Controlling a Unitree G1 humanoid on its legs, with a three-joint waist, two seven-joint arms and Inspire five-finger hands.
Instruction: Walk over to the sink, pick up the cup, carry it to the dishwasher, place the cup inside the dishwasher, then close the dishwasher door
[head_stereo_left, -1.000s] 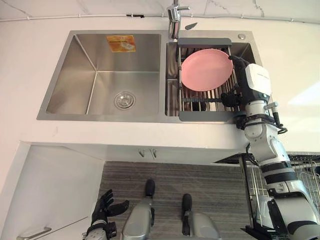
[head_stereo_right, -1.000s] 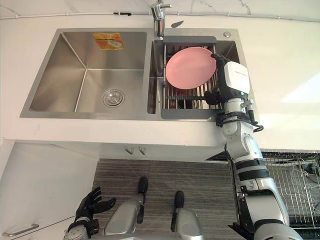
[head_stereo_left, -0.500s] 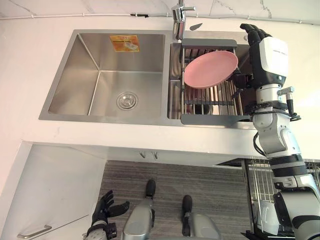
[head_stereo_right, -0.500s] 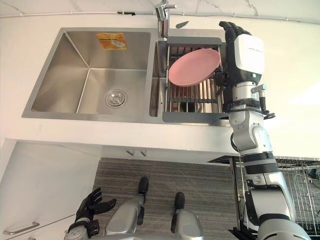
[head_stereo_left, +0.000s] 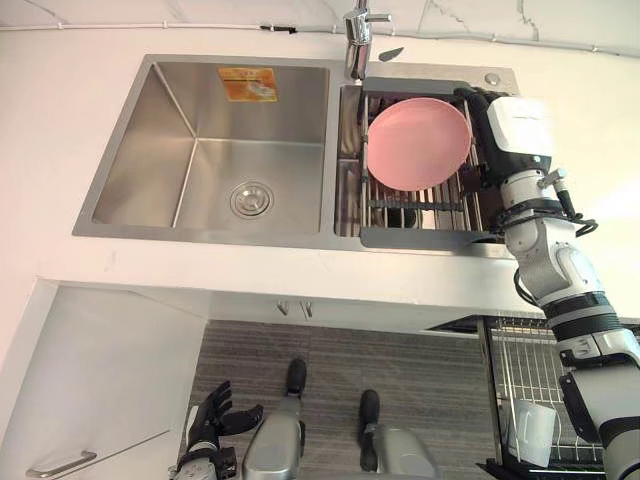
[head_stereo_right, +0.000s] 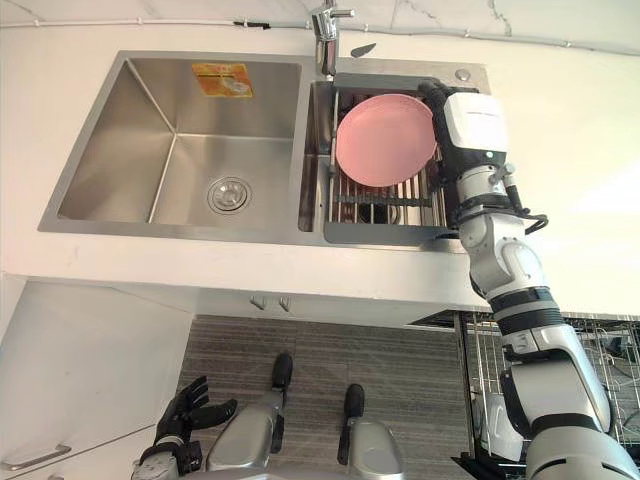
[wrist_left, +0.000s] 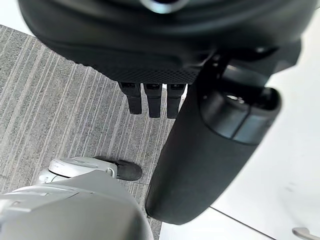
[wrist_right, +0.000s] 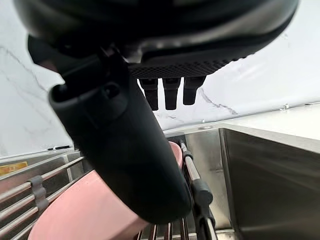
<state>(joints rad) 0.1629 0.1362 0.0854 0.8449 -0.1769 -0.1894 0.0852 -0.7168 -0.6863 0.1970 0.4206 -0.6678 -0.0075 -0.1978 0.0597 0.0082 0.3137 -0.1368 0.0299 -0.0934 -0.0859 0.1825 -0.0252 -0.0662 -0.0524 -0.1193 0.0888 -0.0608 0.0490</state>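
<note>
- Over the right basin of the sink (head_stereo_left: 140, 150), toward the far right corner of the bench (head_stereo_left: 60, 120), the right hand (head_stereo_left: 515, 125) hangs just beside the right rim of a pink plate (head_stereo_left: 418, 143).
- Its fingers (wrist_right: 171, 95) are straight and its thumb (wrist_right: 120, 145) is stretched out, so it is released and grasps nothing. The thumb crosses in front of the plate in the wrist view, and I cannot tell whether it touches.
- The plate leans tilted on a grey-framed drying rack (head_stereo_left: 415, 238) that spans the right basin.
- Through the rack's bars, below the plate, a small dark round thing (head_stereo_left: 400, 213) shows. I cannot tell whether it is the cup.
- The left basin has a drain (head_stereo_left: 250, 198) in its floor and a yellow sticker (head_stereo_left: 247, 83) on its far wall. The faucet (head_stereo_left: 356, 35) stands at the far edge between the two basins.
- Below the bench's near edge, at the right, a dishwasher wire rack (head_stereo_left: 545, 350) stands out, with a pale cup-like vessel (head_stereo_left: 528, 432) in it.
- The left hand (head_stereo_left: 210, 425) is low over the grey striped floor (head_stereo_left: 420, 350), near the white cabinet front (head_stereo_left: 90, 380). Its fingers are spread and relaxed, holding nothing.
</note>
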